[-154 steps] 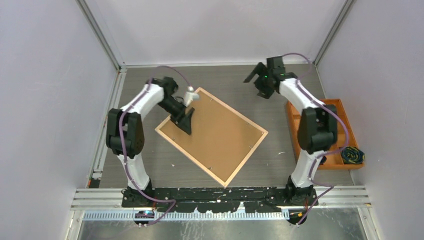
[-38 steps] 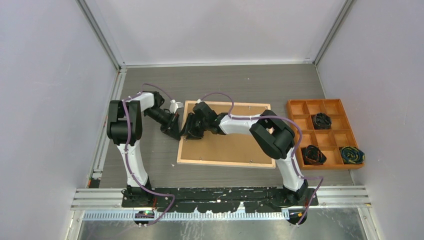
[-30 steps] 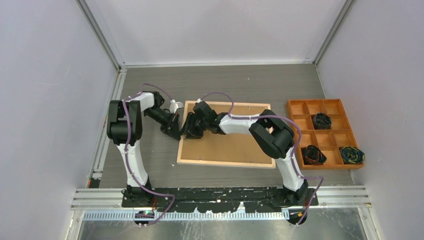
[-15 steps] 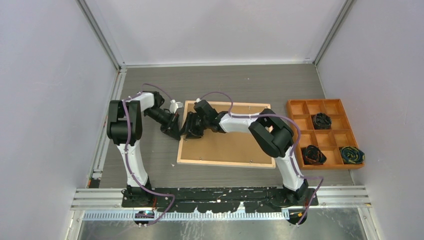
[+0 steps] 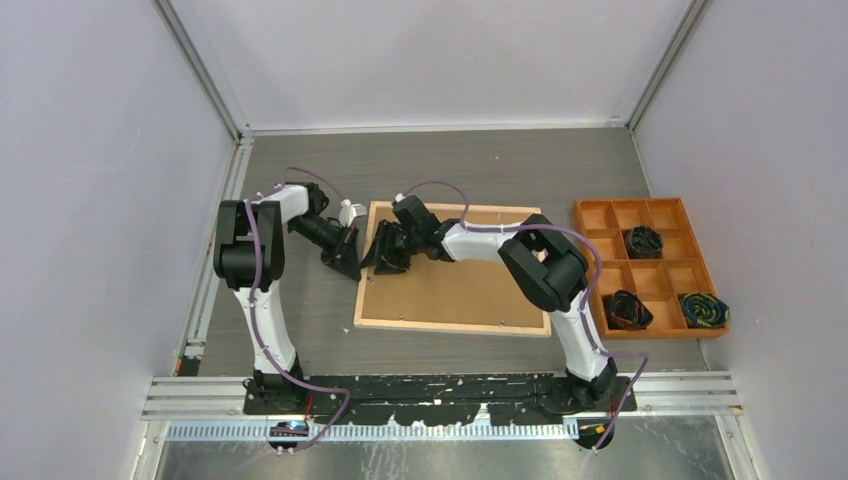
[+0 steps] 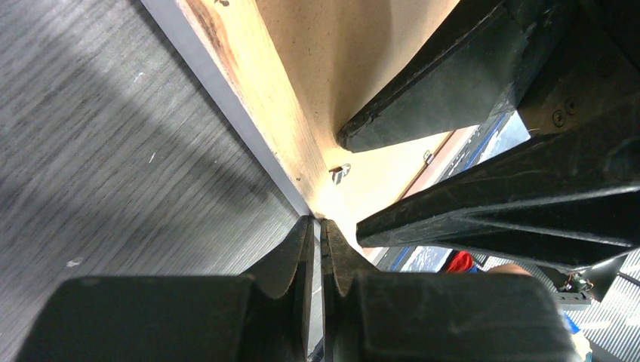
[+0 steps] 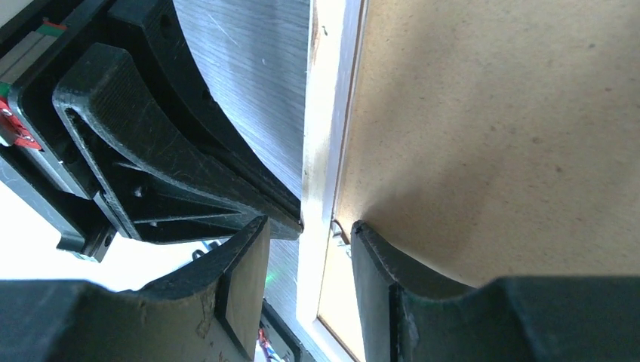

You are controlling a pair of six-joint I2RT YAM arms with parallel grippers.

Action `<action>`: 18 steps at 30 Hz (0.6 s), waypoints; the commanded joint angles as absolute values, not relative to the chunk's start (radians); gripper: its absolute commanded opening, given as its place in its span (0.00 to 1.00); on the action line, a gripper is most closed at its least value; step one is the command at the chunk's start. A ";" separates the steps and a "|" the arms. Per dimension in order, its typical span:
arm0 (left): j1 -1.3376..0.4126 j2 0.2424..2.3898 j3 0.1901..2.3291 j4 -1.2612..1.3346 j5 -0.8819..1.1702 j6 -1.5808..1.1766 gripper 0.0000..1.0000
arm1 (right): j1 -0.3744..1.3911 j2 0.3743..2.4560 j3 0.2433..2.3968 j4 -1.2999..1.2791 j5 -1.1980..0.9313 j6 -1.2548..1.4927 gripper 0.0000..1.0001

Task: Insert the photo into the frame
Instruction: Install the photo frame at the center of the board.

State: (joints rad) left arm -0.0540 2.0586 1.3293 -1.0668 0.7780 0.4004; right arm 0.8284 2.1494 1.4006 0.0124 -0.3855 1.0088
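Top external, rectangular light-wood frame [image 5: 450, 325], matte brown backing board [image 5: 465, 285]

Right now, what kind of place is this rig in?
Probably a lab robot cell: plain white walls on metal corner posts box in a grey table. The left arm and right arm are bolted to a base rail, with an orange compartment tray alongside.

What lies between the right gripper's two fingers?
A wooden rail of the frame and a small metal tab, shown in the right wrist view; the open right gripper straddles them.
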 commanded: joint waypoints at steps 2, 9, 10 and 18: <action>-0.054 2.068 1.347 -1.012 0.704 0.434 0.08 | 0.843 2.178 1.420 0.038 -0.412 1.015 0.49; -0.054 2.068 1.354 -1.018 0.702 0.436 0.08 | 0.846 2.188 1.432 0.042 -0.438 1.020 0.49; -0.054 2.066 1.354 -1.019 0.701 0.436 0.08 | 0.846 2.189 1.434 0.042 -0.443 1.022 0.49; -0.054 2.068 1.360 -1.020 0.698 0.438 0.07 | 0.846 2.191 1.425 0.044 -0.471 1.035 0.48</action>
State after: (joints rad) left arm -0.0544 2.0586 1.3376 -1.0744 0.7662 0.4007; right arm 0.8364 2.1738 1.4097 0.0483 -0.4416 1.0279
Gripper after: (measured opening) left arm 0.077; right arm 0.484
